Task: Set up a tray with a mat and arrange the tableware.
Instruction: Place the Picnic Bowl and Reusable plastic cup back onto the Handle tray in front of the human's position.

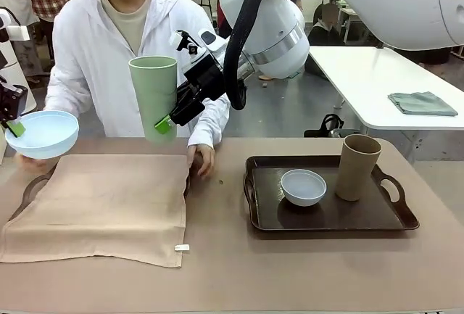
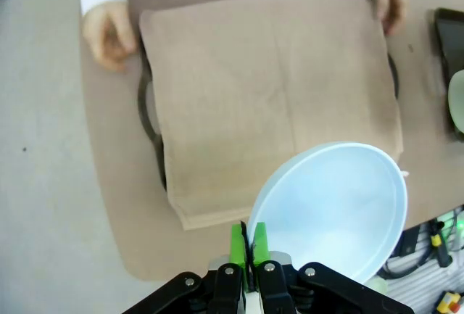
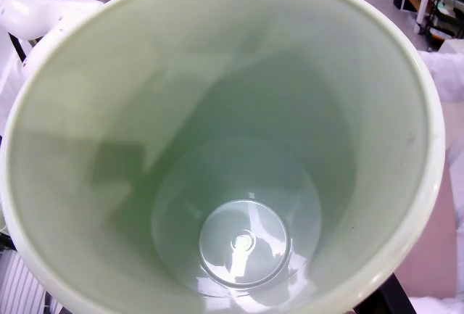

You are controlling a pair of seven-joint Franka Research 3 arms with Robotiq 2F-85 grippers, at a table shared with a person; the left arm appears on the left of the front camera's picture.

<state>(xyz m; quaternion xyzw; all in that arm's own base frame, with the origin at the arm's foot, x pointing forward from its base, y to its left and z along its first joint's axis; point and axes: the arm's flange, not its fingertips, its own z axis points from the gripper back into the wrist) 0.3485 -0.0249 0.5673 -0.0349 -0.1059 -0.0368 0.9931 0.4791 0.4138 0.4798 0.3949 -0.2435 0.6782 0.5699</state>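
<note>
The counter point(image 1: 217, 270) carries two trays. On the robot's left, a tan mat point(image 1: 101, 205) lies spread over one tray, whose dark handle point(image 2: 145, 111) pokes out from under the cloth. On the right stands the dark tray point(image 1: 326, 228), which holds the tall tan-brown cup point(image 1: 357, 167) upright and the white-grey bowl point(image 1: 303, 186) just beside it.

The tall pale green cup point(image 1: 154, 96) hangs upright in the air above the mat's far edge. The right claw point(image 1: 165, 122) grips it low on its side, jaws partly spread to take it. The pale blue bowl point(image 1: 42, 134) is held above the mat's left edge, and the left claw point(image 2: 250, 245) is pinched tight on its rim.

The person's hand point(image 1: 203, 160) rests at the mat's far corner.

The mat step looks done. No tableware sits on the mat yet: two pieces are lifted, ready to be set down, and two wait on the other tray.
</note>
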